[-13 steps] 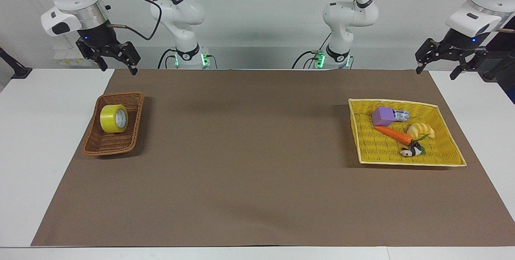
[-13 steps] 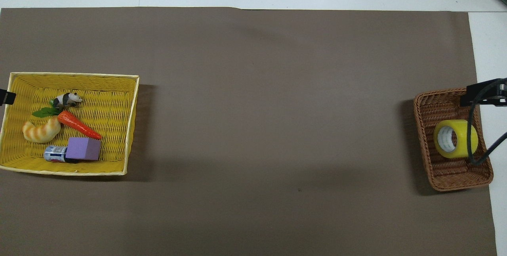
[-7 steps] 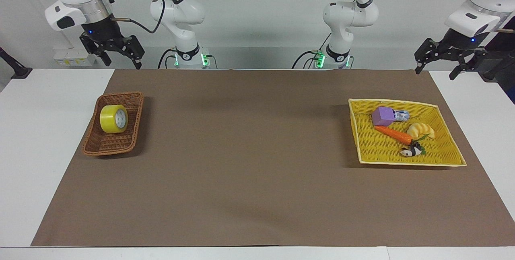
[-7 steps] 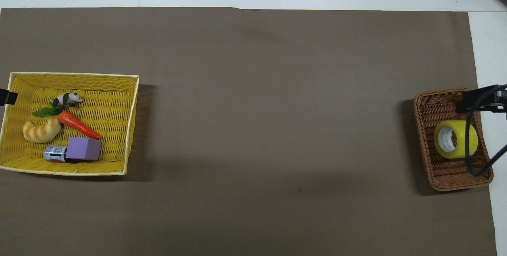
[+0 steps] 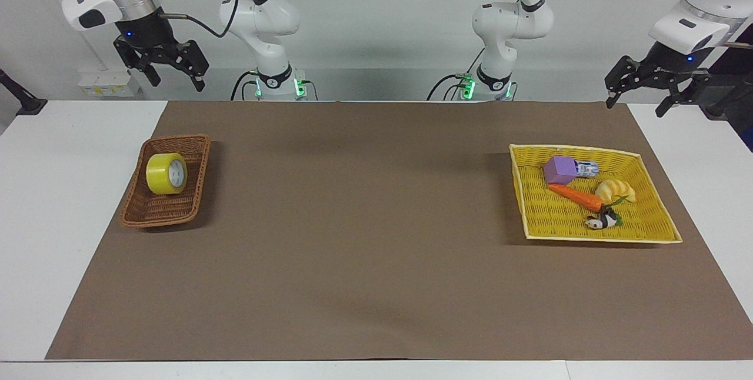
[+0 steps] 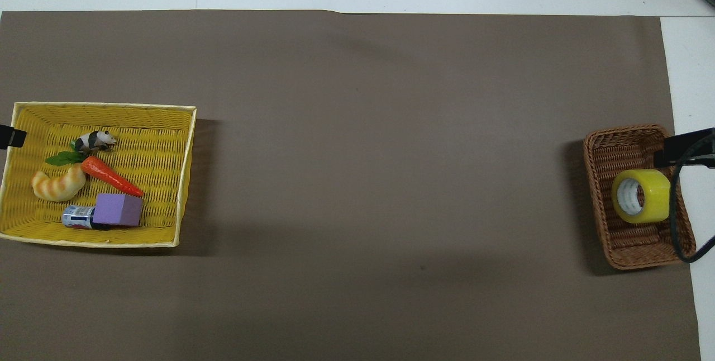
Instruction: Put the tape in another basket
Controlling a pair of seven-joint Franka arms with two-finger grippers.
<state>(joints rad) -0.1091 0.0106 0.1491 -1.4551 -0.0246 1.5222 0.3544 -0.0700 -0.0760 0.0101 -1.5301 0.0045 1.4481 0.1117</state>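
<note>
The yellow tape roll [image 5: 166,173] lies on its side in the dark-brown wicker basket [image 5: 147,212] at the right arm's end of the table; nothing touches it. It also shows in the overhead view [image 6: 641,196], inside the same basket [image 6: 620,146]. My right gripper [image 5: 175,81] is open and empty, raised high over the mat's edge by that basket. One of its fingers [image 6: 678,148] shows over the basket's rim in the overhead view. My left gripper [image 5: 635,106] is open and empty, waiting in the air over the mat's edge by the yellow basket.
The yellow square basket [image 5: 559,221] stands at the left arm's end. It holds a purple block [image 5: 559,169], a small can [image 5: 587,167], a carrot [image 5: 575,196], a croissant toy [image 5: 616,190] and a panda figure [image 5: 600,222]. A brown mat [image 5: 365,221] lies between the two baskets.
My right gripper has risen and drawn back from over the wicker basket; its cable no longer crosses the tape in the overhead view. The tape, the baskets and the left arm have not moved.
</note>
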